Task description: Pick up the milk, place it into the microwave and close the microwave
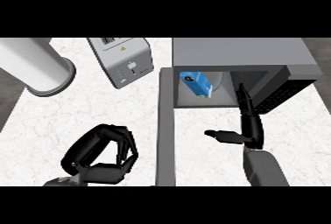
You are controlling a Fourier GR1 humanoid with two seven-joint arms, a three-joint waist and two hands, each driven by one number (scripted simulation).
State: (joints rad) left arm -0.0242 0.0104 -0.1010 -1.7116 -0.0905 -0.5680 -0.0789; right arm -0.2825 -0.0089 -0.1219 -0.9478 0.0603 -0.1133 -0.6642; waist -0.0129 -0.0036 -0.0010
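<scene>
Most of the view is white marbled counter (39, 127), w/ dark floor (8, 100) showing past its left and right edges. At upper right stands the grey microwave (239, 52), its cavity open toward the viewer. The microwave door (167, 131) is swung out and seen edge-on, a long grey strip running down the middle of the counter.

The milk (196, 83) – a blue carton – sits inside the cavity, tilted, on the left side of the opening. A pale curved shape (218, 81) is just behind it; can't tell what it is.

The right robot hand (251, 129) is at the cavity's mouth, fingers straight and pressed together, pointing in, thumb stuck out to the left. It holds nothing and is apart from the milk. The left robot hand (107, 171) is low on the counter, left of the door, fingers curled in on themselves w/ nothing inside.

A toaster (123, 59) stands left of the microwave. A big pale cylinder (32, 63) lies at the upper-left corner – its far end is cut off by the frame. Both forearms are cut off at the lower edge. The cavity's right side is in shadow, so its inner wall is hard to read.
</scene>
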